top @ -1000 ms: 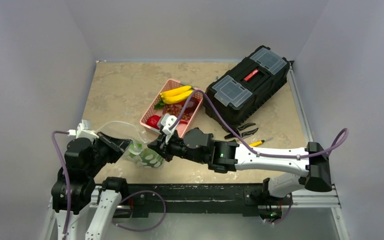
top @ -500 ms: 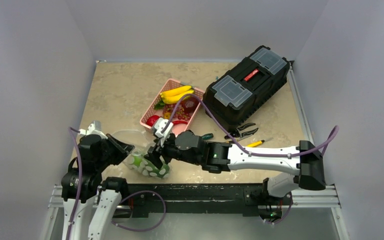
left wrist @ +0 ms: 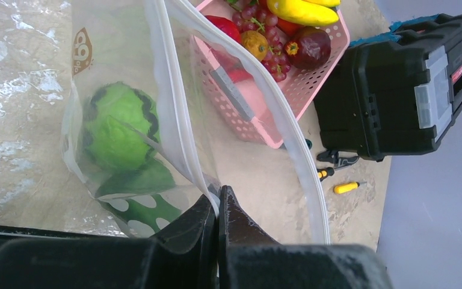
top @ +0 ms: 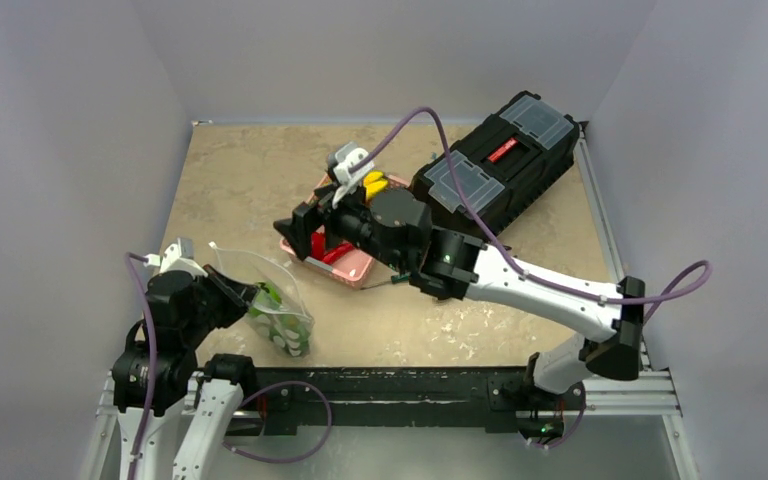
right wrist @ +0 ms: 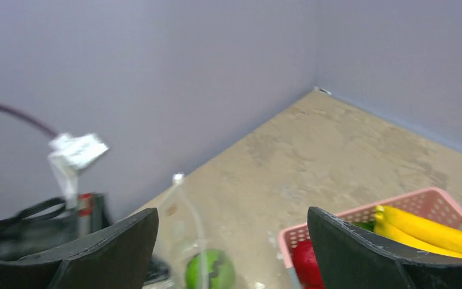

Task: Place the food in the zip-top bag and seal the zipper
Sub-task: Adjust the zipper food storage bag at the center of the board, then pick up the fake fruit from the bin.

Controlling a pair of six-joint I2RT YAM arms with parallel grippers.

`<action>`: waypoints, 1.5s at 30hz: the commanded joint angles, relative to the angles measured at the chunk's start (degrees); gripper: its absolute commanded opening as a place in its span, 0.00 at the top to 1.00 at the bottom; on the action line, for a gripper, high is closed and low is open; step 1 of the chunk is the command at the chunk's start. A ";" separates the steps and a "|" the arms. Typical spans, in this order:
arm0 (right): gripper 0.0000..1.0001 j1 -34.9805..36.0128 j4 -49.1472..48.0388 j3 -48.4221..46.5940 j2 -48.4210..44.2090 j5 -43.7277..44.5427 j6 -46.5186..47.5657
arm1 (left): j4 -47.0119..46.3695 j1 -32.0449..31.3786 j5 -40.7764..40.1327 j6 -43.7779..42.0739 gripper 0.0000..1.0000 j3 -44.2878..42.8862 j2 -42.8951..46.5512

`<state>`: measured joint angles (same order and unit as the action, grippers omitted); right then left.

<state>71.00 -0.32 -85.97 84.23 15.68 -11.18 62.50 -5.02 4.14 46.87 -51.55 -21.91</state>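
Progress: early, by my judgement. One green round piece point(left wrist: 117, 126) lies inside the zip-top bag point(left wrist: 114, 54); no other food shows in it.
Left to do: the remaining food waits in the pink basket point(left wrist: 313, 84), namely the banana bunch point(left wrist: 304, 11), the grapes point(left wrist: 258, 17), a dark-red round piece point(left wrist: 310, 47), a small orange piece point(left wrist: 255, 43) and some red pieces. After that comes the sealing.
Bag, place: on the surface point(left wrist: 12, 90) at the near left, just in front of the basket and close to the left arm's base.
Bag, look: crinkly clear plastic above and a green bottom part with white spots. It is lifted at one side so that it stands half upright. A small brown logo is printed near the top.
Zipper: a pale strip point(left wrist: 287, 129) running along the mouth. Its two sides stand well apart, so the mouth gapes toward the basket and nothing is sealed.
Left gripper point(left wrist: 218, 208): jaws clenched on the bag's edge partway along one side of the mouth, holding it open.
Right gripper point(right wrist: 233, 250): jaws spread wide with nothing between them, raised above the near end of the basket.
Nearby: a black toolbox point(left wrist: 397, 90), pliers point(left wrist: 337, 159) and a yellow-handled screwdriver point(left wrist: 349, 187) lie to the right, apart from the bag.
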 commanded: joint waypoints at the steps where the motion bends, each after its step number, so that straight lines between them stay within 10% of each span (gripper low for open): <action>1: 0.06 -7.74 5.84 -3.72 6.73 -1.00 -3.52 | -0.17 -0.01 -1.33 -2.05 1.00 -3.53 -0.79; 18: 0.21 -17.52 14.98 -17.45 38.03 -1.50 0.85 | 1.06 -0.04 -0.59 -1.97 1.00 -3.01 -2.57; 37: 0.39 -18.53 13.55 -12.50 41.17 -3.36 -1.08 | 0.24 0.01 1.06 -1.00 1.00 -1.32 -2.23; 45: 0.65 -18.53 13.79 -12.31 38.86 -2.50 -0.51 | 0.19 0.01 1.40 -0.68 1.00 -1.19 -2.16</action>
<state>52.38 14.63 -98.87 126.08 12.56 -11.57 64.27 -5.02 4.51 45.89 -52.93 -24.10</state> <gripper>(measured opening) 0.422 0.003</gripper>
